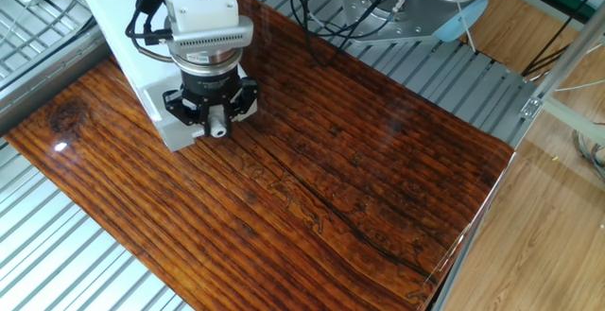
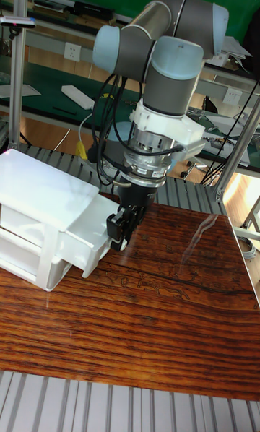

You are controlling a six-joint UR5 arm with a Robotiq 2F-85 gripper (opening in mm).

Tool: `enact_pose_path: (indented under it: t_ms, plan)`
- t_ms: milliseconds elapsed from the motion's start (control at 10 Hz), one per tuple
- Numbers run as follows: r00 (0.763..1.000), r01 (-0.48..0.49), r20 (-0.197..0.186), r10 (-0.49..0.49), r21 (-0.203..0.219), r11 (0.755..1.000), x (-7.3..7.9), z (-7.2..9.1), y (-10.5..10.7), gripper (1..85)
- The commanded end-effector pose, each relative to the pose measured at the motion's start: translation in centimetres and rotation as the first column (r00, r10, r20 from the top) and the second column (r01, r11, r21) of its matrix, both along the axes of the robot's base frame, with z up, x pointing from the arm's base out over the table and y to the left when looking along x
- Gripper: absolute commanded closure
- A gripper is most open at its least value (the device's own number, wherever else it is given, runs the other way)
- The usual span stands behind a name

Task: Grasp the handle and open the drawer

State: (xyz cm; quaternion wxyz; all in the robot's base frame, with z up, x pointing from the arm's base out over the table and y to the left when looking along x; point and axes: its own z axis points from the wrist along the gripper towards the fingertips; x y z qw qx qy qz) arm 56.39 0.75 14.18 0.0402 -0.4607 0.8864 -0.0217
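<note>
Your gripper (image 2: 119, 235) sits right at the front face of the drawer (image 2: 88, 237), black fingers pointing down and pressed in against that white front; in the fixed view the gripper (image 1: 214, 122) covers the same spot from above. The fingers are nearly closed: the gap between them is taken up by the handle in the fixed view and too dark and small in the tall fixed view. The handle is visible, a white knob between the fingertips where the fingers meet the drawer front. The drawer stands pulled out from the white cabinet (image 2: 36, 201), its body sticking out to the right of the cabinet in the tall fixed view, with the gripper touching its right end. In the fixed view the cabinet (image 1: 118, 13) sits at the far left corner of the wooden table (image 1: 359, 188), and the white wrist housing overlaps most of it. The arm (image 2: 170, 49) comes down from above, grey joints with pale blue caps, black cables looping beside the wrist. The rest of the glossy wood top to the right and near side carries only reflections. Ribbed metal decking (image 1: 57, 264) surrounds the board.
</note>
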Motion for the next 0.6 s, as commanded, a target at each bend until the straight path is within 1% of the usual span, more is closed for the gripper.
enact_pose_path:
  t_ms: [0, 500]
  plan:
    - [1.000, 0.011, 0.002, -0.011, 0.013, 1.000, 0.28, 0.19, 0.59, 74.7]
    - [1.000, 0.002, -0.010, -0.002, 0.015, 1.000, 0.10, 0.89, 0.02, 74.7]
